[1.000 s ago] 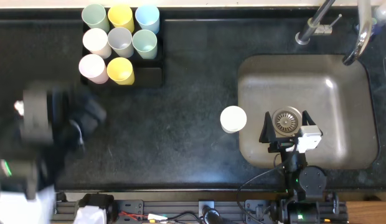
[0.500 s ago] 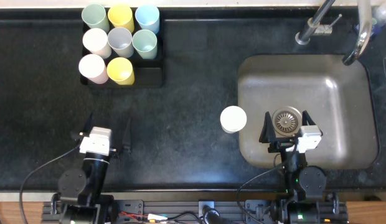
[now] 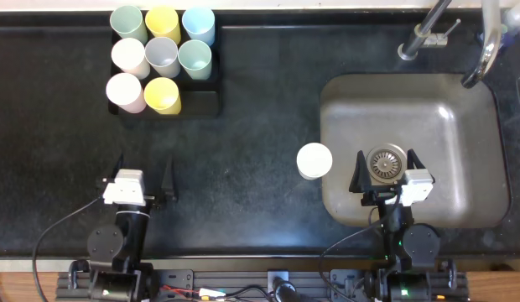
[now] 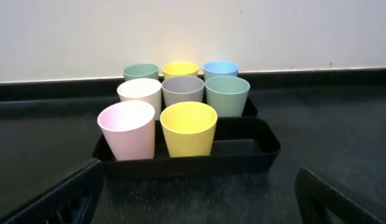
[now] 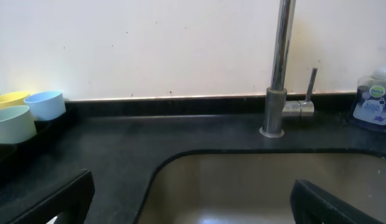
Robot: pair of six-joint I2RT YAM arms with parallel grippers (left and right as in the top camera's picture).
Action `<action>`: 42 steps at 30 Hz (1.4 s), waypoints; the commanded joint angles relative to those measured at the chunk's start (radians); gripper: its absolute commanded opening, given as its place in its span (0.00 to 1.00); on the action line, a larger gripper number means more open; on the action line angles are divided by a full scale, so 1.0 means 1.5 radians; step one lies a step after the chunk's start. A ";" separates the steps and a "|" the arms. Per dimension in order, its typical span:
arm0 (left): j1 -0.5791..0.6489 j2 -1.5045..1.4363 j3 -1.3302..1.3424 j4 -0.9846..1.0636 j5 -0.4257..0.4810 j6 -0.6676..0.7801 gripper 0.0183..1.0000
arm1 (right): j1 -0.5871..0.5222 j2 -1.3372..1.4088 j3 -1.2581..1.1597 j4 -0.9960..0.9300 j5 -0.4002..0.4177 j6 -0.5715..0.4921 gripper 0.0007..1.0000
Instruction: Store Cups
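**Left wrist view.** Black tray (image 4: 243,152) standing on the dark bench (image 4: 330,124), its far side close to the pale wall (image 4: 193,31). All cups stand upright, mouths up. Take the grey cup (image 4: 182,91) as dial centre, with 12 o'clock toward the wall. Far yellow cup (image 4: 180,69) at 12; blue cup (image 4: 220,68) between 1 and 2; mint cup (image 4: 227,94) at 3; near yellow cup (image 4: 188,127) at 6; pink cup (image 4: 126,129) between 7 and 8; white cup (image 4: 139,93) at 9; sage-green cup (image 4: 141,71) between 10 and 11. Between 4 and 5 the tray's bare floor shows. The left end effector (image 4: 198,168) sits short of the tray's near wall, its dark fingers (image 4: 56,199) spread wide and holding nothing.
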 commanded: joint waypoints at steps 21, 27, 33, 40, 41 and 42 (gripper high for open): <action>0.006 -0.006 -0.011 -0.008 0.035 0.003 1.00 | 0.003 -0.005 -0.009 0.003 -0.004 0.002 1.00; 0.006 -0.006 -0.011 -0.008 0.035 0.003 1.00 | 0.003 -0.005 -0.009 0.004 -0.004 0.002 1.00; 0.006 -0.006 -0.011 -0.008 0.035 0.003 1.00 | 0.004 -0.003 0.055 -0.013 -0.005 0.002 1.00; 0.006 -0.006 -0.011 -0.008 0.035 0.003 1.00 | 0.004 0.234 0.480 -0.402 -0.035 0.002 1.00; 0.006 -0.006 -0.011 -0.008 0.035 0.003 1.00 | 0.004 0.302 0.548 -0.480 -0.034 0.002 1.00; 0.006 -0.006 -0.011 -0.008 0.035 0.003 1.00 | 0.004 0.370 0.611 -0.558 -0.034 0.002 1.00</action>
